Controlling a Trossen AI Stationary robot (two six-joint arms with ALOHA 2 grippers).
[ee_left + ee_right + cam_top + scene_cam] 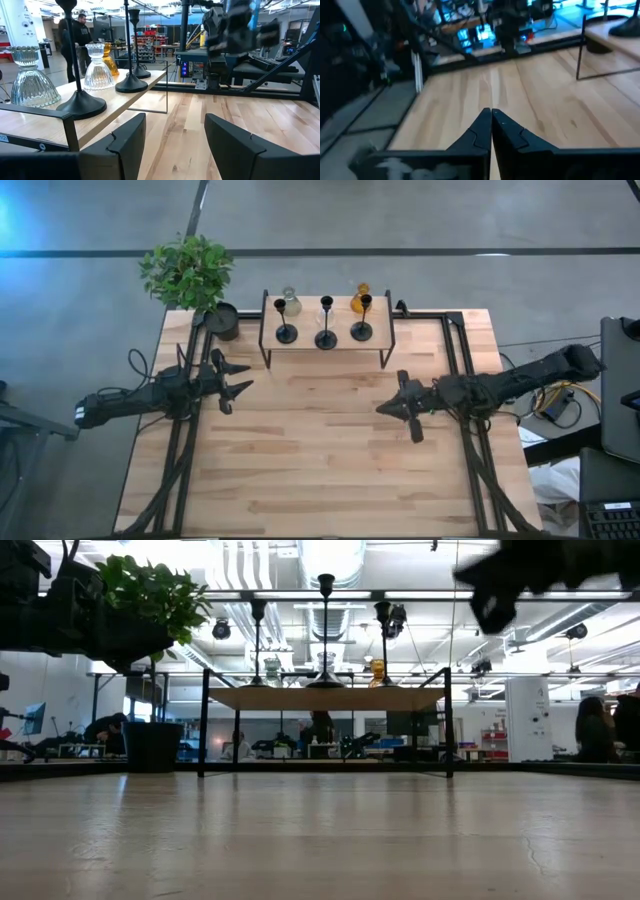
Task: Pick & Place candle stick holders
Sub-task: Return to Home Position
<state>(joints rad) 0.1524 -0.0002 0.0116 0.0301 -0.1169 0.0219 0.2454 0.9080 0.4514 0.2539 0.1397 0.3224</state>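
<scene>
Three slim black candle stick holders point(286, 330) point(325, 337) point(361, 329) stand on their disc bases on a small raised wooden shelf point(305, 342) at the table's far middle. Behind them stand three bulbous glass holders: a greenish one point(291, 302), a clear one point(98, 67) and an amber one point(359, 293). My left gripper point(240, 377) is open and empty over the table's left part, pointing toward the right arm; the nearest black holder point(80, 102) shows to its left in the left wrist view. My right gripper point(491, 114) is shut and empty over the table's right middle point(383, 410).
A black pot point(222, 321) with a green plant point(187, 270) stands at the far left, beside the shelf. The shelf rests on thin black metal legs point(204, 720). Bare wooden table point(320, 460) lies between and in front of both arms. People show in the room behind.
</scene>
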